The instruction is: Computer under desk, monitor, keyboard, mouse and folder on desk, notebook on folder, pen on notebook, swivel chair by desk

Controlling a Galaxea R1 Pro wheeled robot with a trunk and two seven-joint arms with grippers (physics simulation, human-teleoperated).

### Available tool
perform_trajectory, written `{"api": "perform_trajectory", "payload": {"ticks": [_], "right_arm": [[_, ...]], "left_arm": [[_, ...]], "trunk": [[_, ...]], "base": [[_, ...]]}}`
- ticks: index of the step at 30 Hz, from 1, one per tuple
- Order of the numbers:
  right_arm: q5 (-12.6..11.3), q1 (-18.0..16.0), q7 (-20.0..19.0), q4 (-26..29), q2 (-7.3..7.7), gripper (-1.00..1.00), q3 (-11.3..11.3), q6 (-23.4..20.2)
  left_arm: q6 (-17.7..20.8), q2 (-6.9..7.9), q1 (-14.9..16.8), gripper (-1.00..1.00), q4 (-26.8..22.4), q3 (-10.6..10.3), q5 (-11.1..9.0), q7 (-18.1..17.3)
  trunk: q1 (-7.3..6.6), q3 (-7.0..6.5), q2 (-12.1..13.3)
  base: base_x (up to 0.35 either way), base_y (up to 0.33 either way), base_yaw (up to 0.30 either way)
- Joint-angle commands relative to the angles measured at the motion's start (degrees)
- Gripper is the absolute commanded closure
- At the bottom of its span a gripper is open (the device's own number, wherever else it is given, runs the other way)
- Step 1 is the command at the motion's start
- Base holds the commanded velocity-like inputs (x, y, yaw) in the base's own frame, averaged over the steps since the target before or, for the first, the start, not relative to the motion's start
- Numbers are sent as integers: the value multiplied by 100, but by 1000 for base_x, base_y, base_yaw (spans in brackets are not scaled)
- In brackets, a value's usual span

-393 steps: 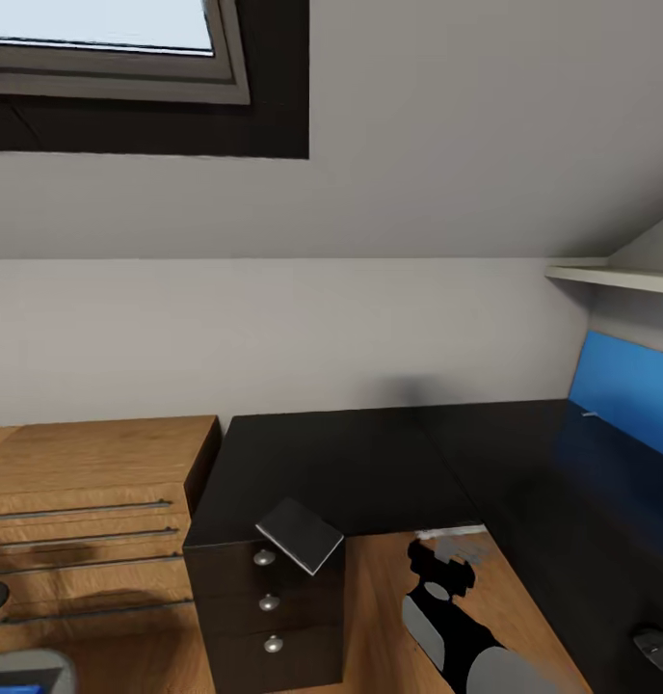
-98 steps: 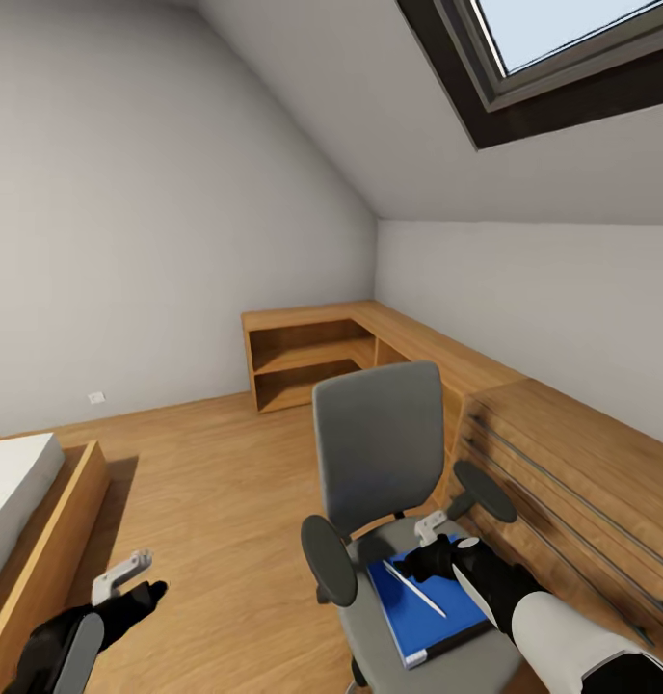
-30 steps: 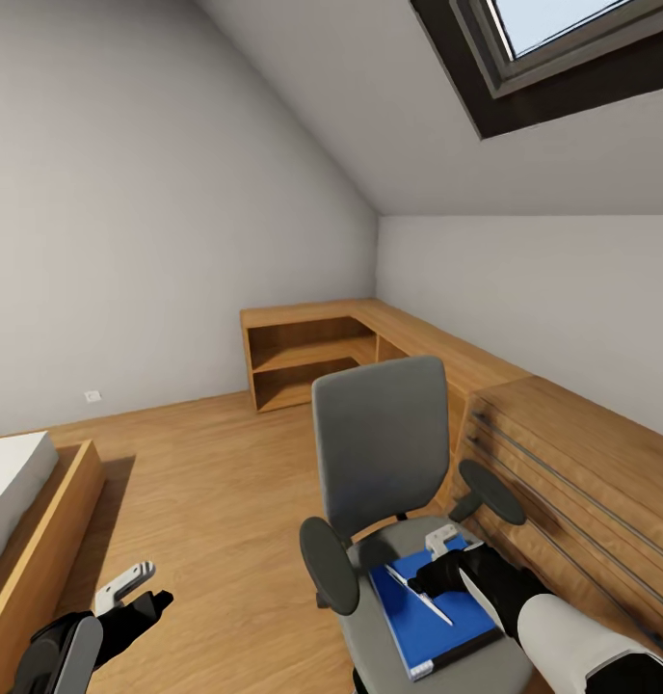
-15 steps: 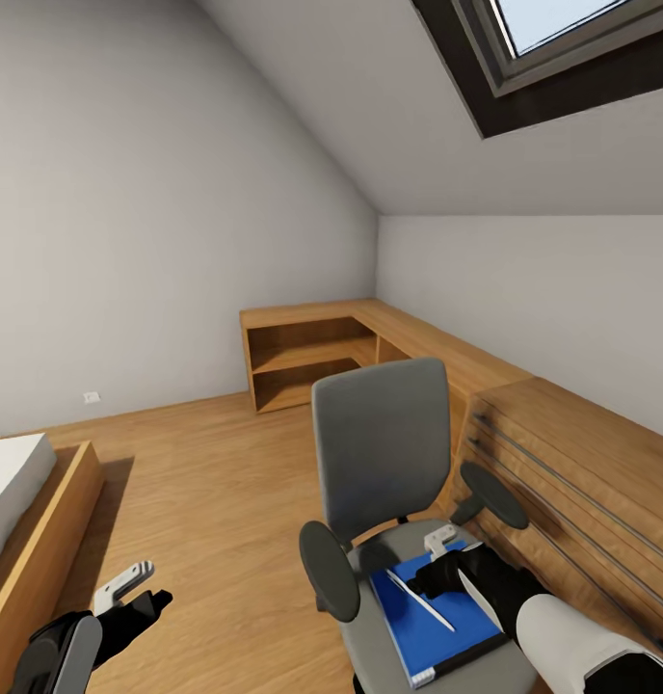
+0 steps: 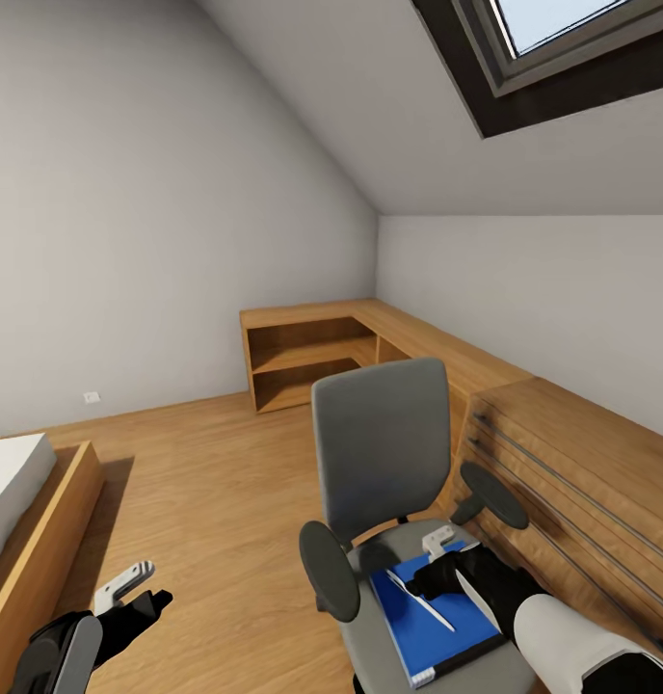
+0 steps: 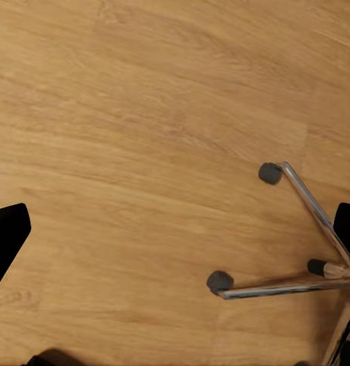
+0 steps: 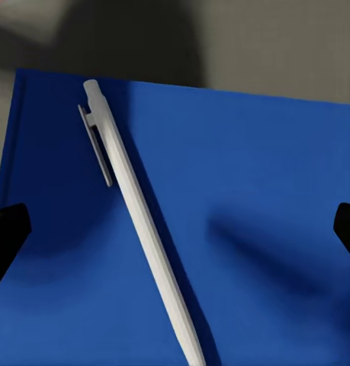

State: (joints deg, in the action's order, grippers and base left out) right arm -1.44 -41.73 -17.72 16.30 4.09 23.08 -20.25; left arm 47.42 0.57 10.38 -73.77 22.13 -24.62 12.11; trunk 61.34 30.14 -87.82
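- Clearing the chair seat: the step in hand looks like the pickup of the pen [image 5: 420,600], which lies loose on the folder [image 5: 430,617] on the swivel chair [image 5: 380,463].
- Right gripper [image 5: 430,561]: poised just above the folder's far end, over the pen's upper tip. In the right wrist view the two dark fingertips [image 7: 7,232] sit at opposite edges of the frame, well apart, so the jaws stand wide with nothing between them.
- Left gripper [image 5: 129,590]: low beside the robot over bare wood floor [image 6: 144,137], near the chair's chrome base [image 6: 297,252]. The dark tips at the edges of the left wrist view suggest it is spread and empty.
- Pen [image 7: 140,221]: slim white stick with a clip near one end, lying diagonally across the folder cover, flat and touching it.
- Folder: bright blue, flat on the grey seat, white page edge showing at the near corner; roughly as wide as the seat between the black armrests [image 5: 327,569].
- Next move, as judged: lower the right gripper so the fingers straddle the pen across its width, then close. The pen is thin and lies flush on a smooth cover, so it may slide or roll; a low, centred pinch seems called for.
- Surroundings: low wood cabinet [image 5: 563,453] just beside the chair; open wood shelf unit [image 5: 303,361] in the corner; bed edge [image 5: 23,501] at the robot's left.
- Remaining: folder and pen are not yet on the desk.
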Motion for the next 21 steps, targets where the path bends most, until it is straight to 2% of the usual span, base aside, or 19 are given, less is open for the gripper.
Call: {"api": "perform_trajectory", "payload": {"ticks": [1,4,12,21], "right_arm": [[-14,-2,-12,13,5,-100,21,-33],[-14,-2,-12,13,3,-100,21,-34],[-14,-2,-12,13,-9,-100,22,-40],[-14,-2,-12,13,-134,-100,22,-248]], "left_arm": [[22,0,5,-100,-6,2,-61,46],[22,-2,5,-100,-6,2,-61,46],[22,4,5,-100,-6,28,-68,46],[22,-4,5,-100,-6,45,-70,47]], "trunk": [[22,24,-43],[88,78,-164],[88,78,-164],[88,78,-164]], "base": [[0,0,0],[0,0,0],[0,0,0],[0,0,0]]}}
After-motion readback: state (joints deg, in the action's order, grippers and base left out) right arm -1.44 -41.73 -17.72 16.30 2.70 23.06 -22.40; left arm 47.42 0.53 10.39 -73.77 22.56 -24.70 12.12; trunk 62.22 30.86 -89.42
